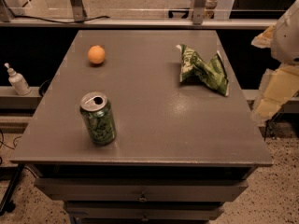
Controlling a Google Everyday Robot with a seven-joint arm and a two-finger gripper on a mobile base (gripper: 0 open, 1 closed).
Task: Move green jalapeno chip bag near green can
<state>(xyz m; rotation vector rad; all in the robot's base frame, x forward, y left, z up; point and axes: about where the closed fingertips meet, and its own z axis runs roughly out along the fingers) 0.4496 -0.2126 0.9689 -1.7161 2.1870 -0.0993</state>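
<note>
Camera view — gripper (pixel 278 88) right of table (pixel 154 125), apart.

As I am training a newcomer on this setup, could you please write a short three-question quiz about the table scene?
1. True or false: the can stands upright on the table.
2. What round fruit lies across the table from the chip bag?
3. Where is the gripper? A) above the can B) beyond the table's right edge C) touching the chip bag

Key: 1 true; 2 the orange; 3 B.
</note>
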